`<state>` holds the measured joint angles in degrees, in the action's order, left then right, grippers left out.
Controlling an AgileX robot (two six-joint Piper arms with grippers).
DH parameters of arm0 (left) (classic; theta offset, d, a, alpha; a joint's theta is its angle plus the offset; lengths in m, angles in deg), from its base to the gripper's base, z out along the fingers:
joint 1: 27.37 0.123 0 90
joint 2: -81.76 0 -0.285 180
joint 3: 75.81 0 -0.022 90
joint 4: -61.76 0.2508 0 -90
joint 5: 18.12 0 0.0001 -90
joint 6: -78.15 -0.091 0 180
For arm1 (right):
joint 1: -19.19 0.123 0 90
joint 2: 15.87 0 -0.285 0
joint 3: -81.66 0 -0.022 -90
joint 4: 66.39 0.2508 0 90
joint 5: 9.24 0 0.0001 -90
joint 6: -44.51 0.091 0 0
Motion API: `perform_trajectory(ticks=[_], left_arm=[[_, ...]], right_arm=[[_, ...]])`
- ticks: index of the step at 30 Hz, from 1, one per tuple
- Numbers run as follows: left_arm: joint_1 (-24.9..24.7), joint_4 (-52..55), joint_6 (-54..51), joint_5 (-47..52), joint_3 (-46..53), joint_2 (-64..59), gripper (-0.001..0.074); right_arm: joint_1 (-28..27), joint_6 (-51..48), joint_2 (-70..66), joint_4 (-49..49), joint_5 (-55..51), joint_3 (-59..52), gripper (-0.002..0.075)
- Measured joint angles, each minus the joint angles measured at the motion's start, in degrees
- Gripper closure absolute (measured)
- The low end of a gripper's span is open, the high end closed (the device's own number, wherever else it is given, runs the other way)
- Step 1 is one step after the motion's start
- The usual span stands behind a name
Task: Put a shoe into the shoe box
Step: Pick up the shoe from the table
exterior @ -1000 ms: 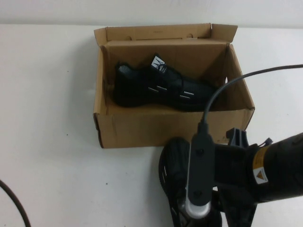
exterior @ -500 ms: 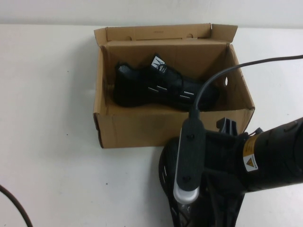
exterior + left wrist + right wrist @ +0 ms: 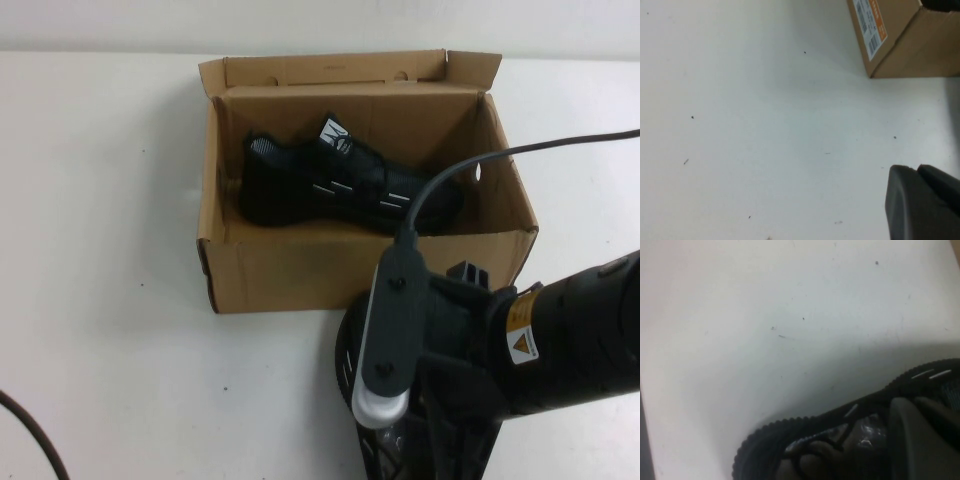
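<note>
The box (image 3: pixel 365 270) has a white-and-orange sticker (image 3: pixel 870 22), print too small to read. One sneaker (image 3: pixel 340 185) sits inside. My right gripper (image 3: pixel 920 440) is down on the second shoe (image 3: pixel 352 350), lower middle, probably clamped. Left gripper (image 3: pixel 922 202): shut and empty, above bare table.

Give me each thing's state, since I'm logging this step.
shoe box: open, lid flap back, one shoe inside.
shoe in the box: lying on its side.
second shoe: on the table, outside the box.
right gripper: at the second shoe.
left gripper: above bare table.
</note>
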<state>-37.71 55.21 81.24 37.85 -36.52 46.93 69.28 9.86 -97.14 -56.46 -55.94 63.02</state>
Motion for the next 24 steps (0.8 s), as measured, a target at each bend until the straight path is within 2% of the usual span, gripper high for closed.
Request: perform_trajectory(ticks=[24], left_arm=[[0.00, -0.16, -2.40, -1.24, 0.00, 0.00, 0.0738]], right_arm=[[0.00, 0.00, 0.00, 0.47, -1.34, 0.00, 0.0742]])
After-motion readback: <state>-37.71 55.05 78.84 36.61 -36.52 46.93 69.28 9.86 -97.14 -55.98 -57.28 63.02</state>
